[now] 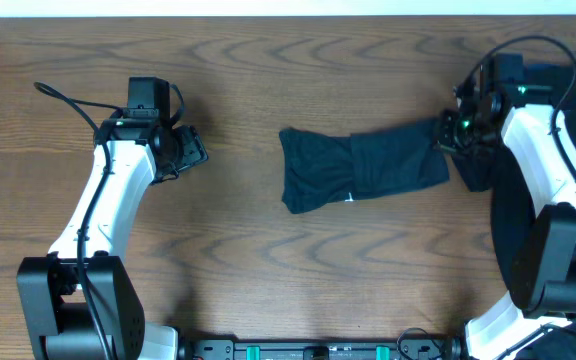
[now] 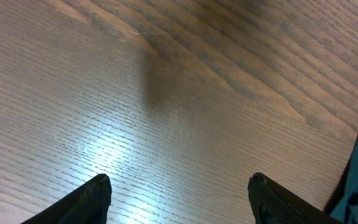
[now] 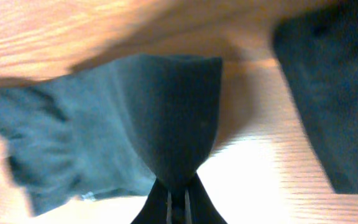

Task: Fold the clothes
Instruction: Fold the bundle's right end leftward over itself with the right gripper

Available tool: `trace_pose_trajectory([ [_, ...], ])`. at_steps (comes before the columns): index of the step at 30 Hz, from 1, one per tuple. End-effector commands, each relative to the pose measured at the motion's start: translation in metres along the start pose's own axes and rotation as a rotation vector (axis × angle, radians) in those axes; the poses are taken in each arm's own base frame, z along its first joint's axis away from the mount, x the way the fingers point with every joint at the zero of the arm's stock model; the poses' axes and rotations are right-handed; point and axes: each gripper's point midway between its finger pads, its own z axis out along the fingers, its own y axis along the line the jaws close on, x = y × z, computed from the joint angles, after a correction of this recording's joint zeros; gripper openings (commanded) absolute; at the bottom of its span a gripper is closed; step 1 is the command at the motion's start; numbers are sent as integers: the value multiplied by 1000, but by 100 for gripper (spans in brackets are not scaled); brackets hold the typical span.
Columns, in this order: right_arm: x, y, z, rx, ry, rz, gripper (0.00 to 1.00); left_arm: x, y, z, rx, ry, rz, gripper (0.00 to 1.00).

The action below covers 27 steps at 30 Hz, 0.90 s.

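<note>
My left claw (image 1: 190, 150) idles open; my right claw (image 1: 450, 135) is clamped on the clothes (image 1: 363, 168).

Toward the left edge of the table (image 1: 228, 260), my left fingers (image 2: 98, 194) stand wide apart over bare wood grain, holding nothing. Just right of the table's middle lies the dark navy garment, crumpled at its left end. A tiny white tag (image 1: 351, 197) sits on its near hem, too small to read. The garment's right end narrows into my right claw (image 3: 178, 198), whose fingers are shut tight on a bunch of the fabric. At the right edge lies a second dark fabric heap (image 3: 334, 93), apart from the garment I hold.
</note>
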Motion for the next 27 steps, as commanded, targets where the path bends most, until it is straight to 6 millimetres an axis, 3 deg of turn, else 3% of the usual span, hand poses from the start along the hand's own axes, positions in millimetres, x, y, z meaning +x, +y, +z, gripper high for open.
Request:
trace_pose_trajectory([
  [1,-4,45,-11,-92,-6,-81,1,2,6,2,-22,4,-11,72],
  [11,22,122,-2,-144,17,-246,1,2,6,2,-22,4,-11,72],
  [19,42,166,8,-155,-1,-369,1,2,6,2,-22,4,-11,73],
  [27,53,176,33,-95,15,-430,1,3,7,2,-23,8,-11,73],
])
